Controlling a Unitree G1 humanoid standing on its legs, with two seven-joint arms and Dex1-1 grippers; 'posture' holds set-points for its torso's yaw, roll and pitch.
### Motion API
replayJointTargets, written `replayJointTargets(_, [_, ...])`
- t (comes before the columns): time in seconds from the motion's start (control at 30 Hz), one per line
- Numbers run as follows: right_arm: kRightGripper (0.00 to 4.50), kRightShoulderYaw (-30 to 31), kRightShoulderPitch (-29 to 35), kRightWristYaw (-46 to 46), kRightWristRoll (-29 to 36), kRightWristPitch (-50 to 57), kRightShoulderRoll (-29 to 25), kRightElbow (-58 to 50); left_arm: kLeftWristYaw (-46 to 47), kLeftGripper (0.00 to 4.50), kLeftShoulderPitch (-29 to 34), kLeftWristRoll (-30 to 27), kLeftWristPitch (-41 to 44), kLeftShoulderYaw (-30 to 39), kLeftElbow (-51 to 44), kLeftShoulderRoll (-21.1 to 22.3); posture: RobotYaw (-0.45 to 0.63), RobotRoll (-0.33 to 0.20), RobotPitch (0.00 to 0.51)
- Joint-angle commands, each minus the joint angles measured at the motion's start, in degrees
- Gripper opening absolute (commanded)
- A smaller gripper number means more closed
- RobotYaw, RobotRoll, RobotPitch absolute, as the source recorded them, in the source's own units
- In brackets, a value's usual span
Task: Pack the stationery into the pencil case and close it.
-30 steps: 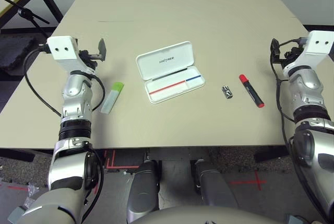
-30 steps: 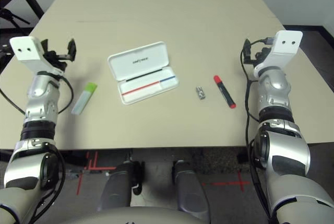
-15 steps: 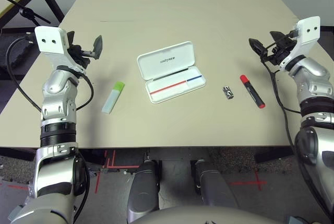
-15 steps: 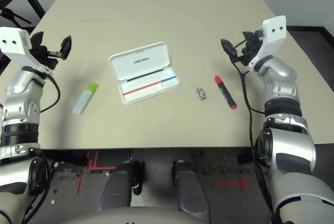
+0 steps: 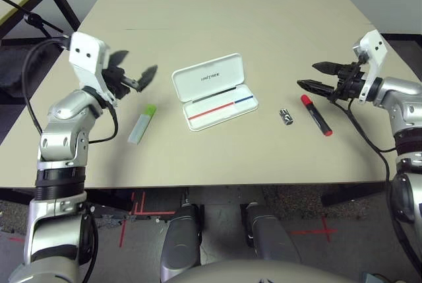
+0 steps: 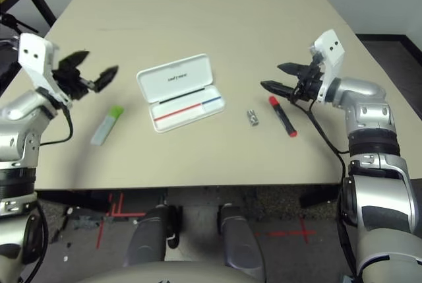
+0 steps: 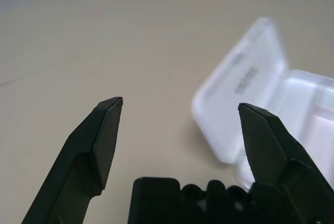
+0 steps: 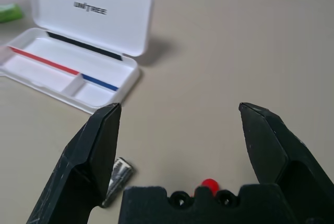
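left claw: your left claw (image 5: 135, 77) hangs spread wide with nothing in it, above the left part of the table (image 5: 217, 6), fingers aimed toward the case.
right claw: your right claw (image 5: 318, 76) is spread wide and empty too, low over the right part of the table, tips pointing toward the middle.
case: one white pencil case (image 5: 215, 91) lies open mid-table between the two claws, lid tilted up toward the far edge, tray toward the near edge. Red, blue and black lines show inside the tray.
stick: one pale stick with green cap (image 5: 142, 124) lies on the table left of the case, just beneath and nearer you than the left claw, not touching it.
marker: one red marker (image 5: 316, 114) lies right of the case, its red head right under the right claw's tips; they don't touch.
metal piece: one small metal piece (image 5: 287, 117) sits between the case and the marker, apart from both.
hard to see: in the right wrist view the marker is cut to a red tip (image 8: 209, 185) behind the claw's base; in the left wrist view the case (image 7: 261, 109) is blurred and runs off the edge.
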Motion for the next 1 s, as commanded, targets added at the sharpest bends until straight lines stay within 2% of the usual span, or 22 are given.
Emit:
replayJointTargets(0.03, [4.50, 1.23, 0.85, 1.52, 0.50, 1.89, -0.93, -2.50, -3.55, 4.48, 1.51, -2.42, 3.99, -2.49, -5.95, 1.50, 0.03, 0.000, 0.127])
replayJointTargets(0.3, [4.50, 2.68, 1.56, 3.91, 2.05, 5.70, -0.44, -6.82, -6.27, 4.48, -0.01, -2.88, 8.97, -8.05, -9.92, 1.52, 0.03, 0.000, 0.133])
replayJointTargets(0.63, [4.50, 6.00, 2.59, 7.11, 1.48, 7.58, -0.87, -9.17, -7.41, 4.48, -3.36, 1.10, 11.74, -19.26, -6.65, -0.80, 0.03, 0.000, 0.130])
replayJointTargets(1.0, [4.50, 6.53, 4.18, 5.06, 1.70, 8.17, -0.41, -11.81, -9.13, 4.48, -4.88, 5.67, 12.84, -25.43, -4.45, -0.58, 0.01, 0.000, 0.131])
